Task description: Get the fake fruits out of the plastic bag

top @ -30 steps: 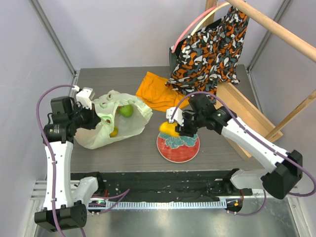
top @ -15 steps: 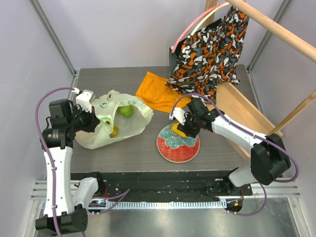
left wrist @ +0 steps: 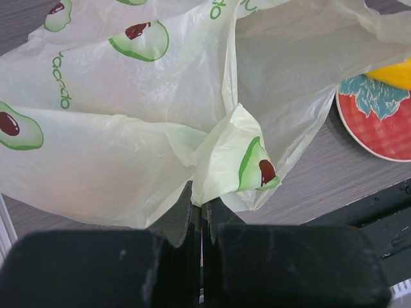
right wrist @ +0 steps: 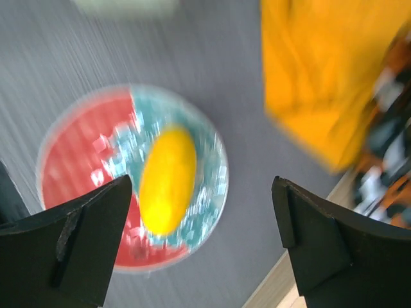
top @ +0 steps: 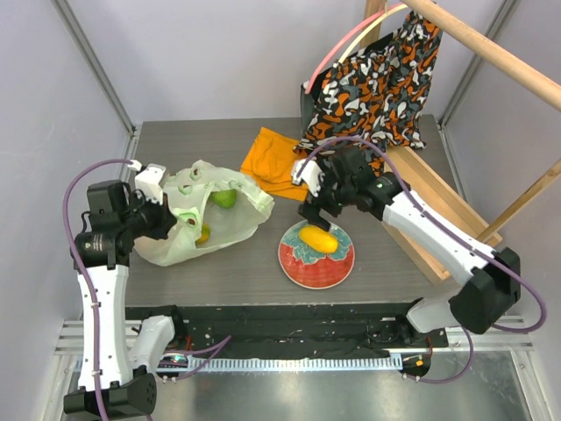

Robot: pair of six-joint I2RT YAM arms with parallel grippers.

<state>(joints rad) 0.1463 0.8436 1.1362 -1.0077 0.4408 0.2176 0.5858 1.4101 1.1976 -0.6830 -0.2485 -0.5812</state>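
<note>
Starting left: plastic bag (top: 230, 226) lying crumpled on the table (top: 219, 276), mouth gaping toward the right, avocado print all over. Holds a green round fruit (top: 224, 198) at the back of the opening and a small yellow fruit (top: 202, 234) nearer the front; can't tell about anything deeper. On the left arm: rises from its base, folds at the elbow, wrist pointed right at the bag's near-left edge. At its tip, left gripper (top: 169, 219) clamped fully together on a pinched fold of bag film, nothing else in the grip. Behind centre: orange cloth (top: 272, 158) bunched on the table, just beside the bag's far edge. Right of centre: red floral plate (top: 294, 263) with one yellow mango (top: 318, 239) lying flat on it. On the right arm: reaches in from the right, forearm slanting up-left, wrist tipped down over the plate's far rim. At its tip, right gripper (top: 316, 213) spread wide, empty, hanging above the mango, no contact. Far right: orange-black patterned fabric bag (top: 372, 83) hung from a wooden frame (top: 491, 48).
</note>
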